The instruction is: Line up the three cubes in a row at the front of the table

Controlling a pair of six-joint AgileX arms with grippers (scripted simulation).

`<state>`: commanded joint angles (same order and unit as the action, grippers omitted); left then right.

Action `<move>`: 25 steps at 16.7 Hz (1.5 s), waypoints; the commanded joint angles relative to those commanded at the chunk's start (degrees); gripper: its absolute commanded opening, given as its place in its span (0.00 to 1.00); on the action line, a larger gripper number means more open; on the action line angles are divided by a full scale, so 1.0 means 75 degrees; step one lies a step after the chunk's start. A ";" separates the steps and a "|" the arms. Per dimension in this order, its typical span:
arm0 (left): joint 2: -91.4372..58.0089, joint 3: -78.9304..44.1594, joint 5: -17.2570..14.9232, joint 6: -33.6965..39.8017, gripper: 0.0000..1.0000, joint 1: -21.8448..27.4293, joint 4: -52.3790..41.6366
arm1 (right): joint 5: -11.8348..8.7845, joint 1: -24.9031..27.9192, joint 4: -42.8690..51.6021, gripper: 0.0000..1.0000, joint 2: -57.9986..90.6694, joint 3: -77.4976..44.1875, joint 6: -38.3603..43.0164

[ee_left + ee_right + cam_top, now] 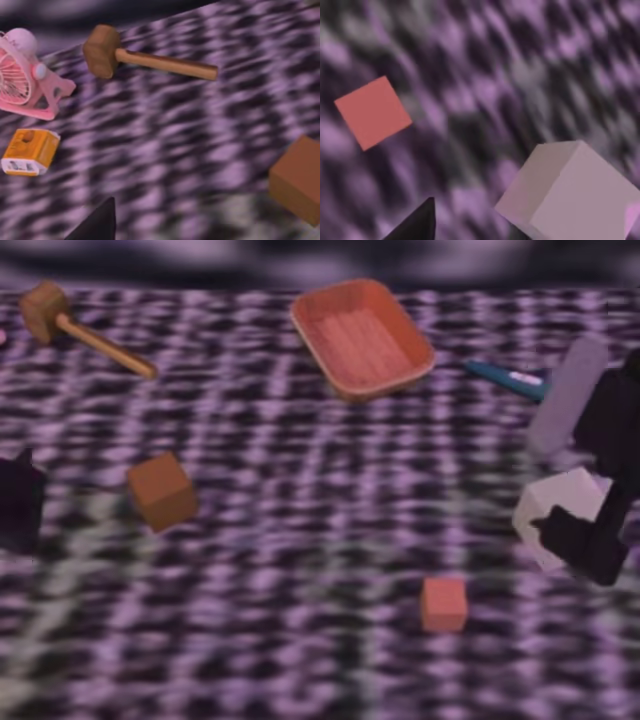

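The pale pink-lilac cube [553, 502] sits at the right side of the table [300, 540]. My right gripper [588, 542] hangs open right against its front-right corner. In the right wrist view the cube [575, 195] lies to one side of the jaws, not between them, and one dark finger [417, 225] shows over bare table. The small salmon-orange cube [443, 603] rests near the front, right of centre, and also shows from the right wrist [372, 112]. The brown wooden-looking cube [160, 490] stands at mid-left [299, 180]. My left gripper [15, 502] is parked open at the left edge.
An orange-red tray [405, 370] stands at the back centre. A wooden mallet [60, 320] lies at the back left. A blue pen-like item [505, 377] lies at the back right. A pink fan [25, 75] and an orange-white box [30, 152] are near the mallet.
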<state>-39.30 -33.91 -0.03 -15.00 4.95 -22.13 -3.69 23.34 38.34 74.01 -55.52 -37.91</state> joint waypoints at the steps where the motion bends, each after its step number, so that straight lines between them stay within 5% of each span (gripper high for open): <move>1: -0.0886 -0.0632 0.0004 -0.0286 1.00 0.0091 -0.0443 | -0.0018 -0.0282 -0.0400 1.00 -0.0787 0.0568 0.0353; 13: -0.9890 -0.7315 -0.0009 -0.3304 1.00 0.1091 -0.5042 | 0.0300 -0.2728 -0.4361 1.00 -0.8534 0.6501 0.4272; 25: -1.1320 -0.8552 -0.0017 -0.3845 1.00 0.1242 -0.5572 | 0.0492 -0.3036 -0.5112 1.00 -0.9868 0.7402 0.5054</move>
<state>-124.20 -98.06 -0.15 -43.84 14.27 -63.92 0.00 0.57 0.00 0.00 0.00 0.00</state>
